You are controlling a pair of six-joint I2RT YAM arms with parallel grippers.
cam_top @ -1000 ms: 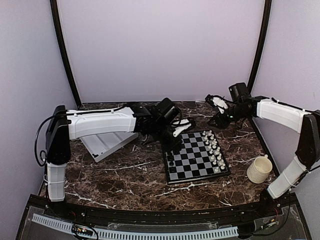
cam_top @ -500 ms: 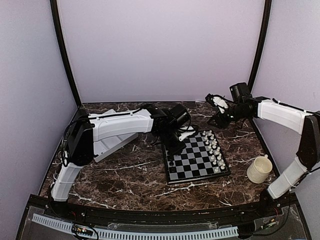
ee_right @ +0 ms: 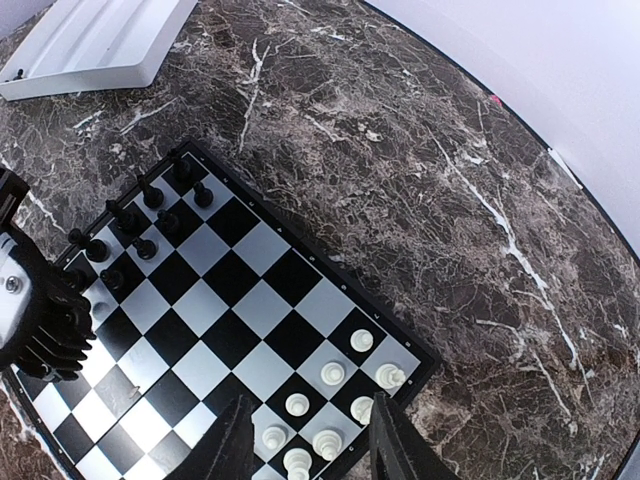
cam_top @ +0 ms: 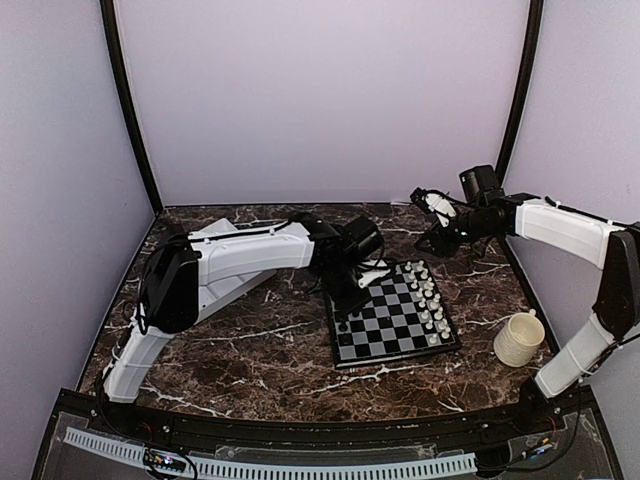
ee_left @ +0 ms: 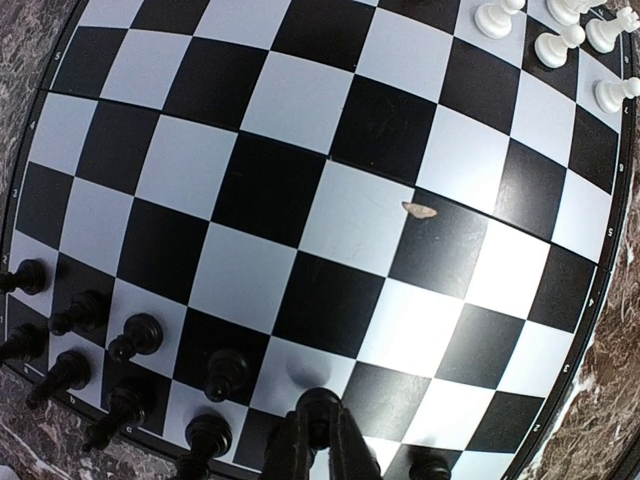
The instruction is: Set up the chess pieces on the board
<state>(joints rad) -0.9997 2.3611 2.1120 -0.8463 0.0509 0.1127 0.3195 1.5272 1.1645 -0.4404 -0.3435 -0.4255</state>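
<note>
Left claw was found pinching a black pawn; upright lowering onto the board at six o'clock was advised.

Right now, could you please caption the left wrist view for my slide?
Left gripper pinching a tiny black plastic chessman over the small square chessboard.
</note>
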